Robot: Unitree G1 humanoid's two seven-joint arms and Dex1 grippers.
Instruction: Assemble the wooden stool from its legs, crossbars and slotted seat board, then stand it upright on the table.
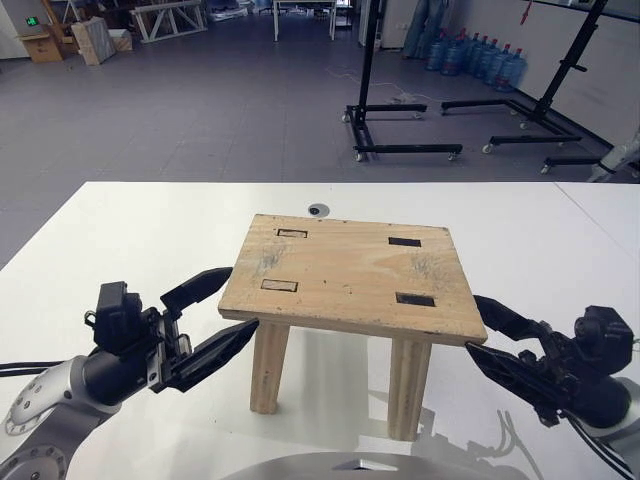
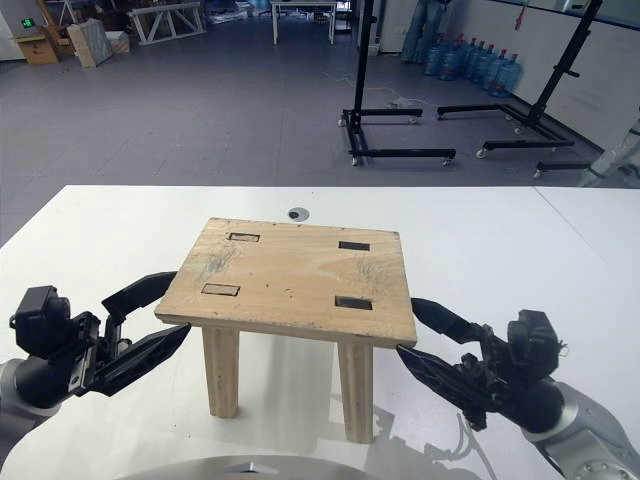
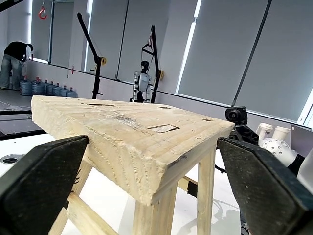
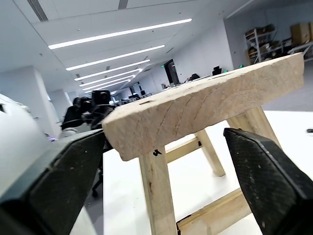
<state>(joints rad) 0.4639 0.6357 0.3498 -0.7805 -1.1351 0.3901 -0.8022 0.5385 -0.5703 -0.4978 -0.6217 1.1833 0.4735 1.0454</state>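
stool (image 1: 345, 292) of pale wood stands upright at the middle of the white table (image 1: 120, 230). its seat board (image 1: 340, 262) has four rectangular slots (image 1: 408, 241), and crossbars (image 4: 181, 149) join the legs (image 1: 268, 365). left gripper (image 1: 240, 298) is spread wide at the seat's near left corner, right gripper (image 1: 472, 323) spread wide at the near right corner; i cannot tell whether either touches the wood. blue water jugs (image 1: 480, 55) stand on the floor far behind.

You can't read any words or numbers here. A small green sign (image 1: 32, 21) glows far back in the room, too tiny to read.
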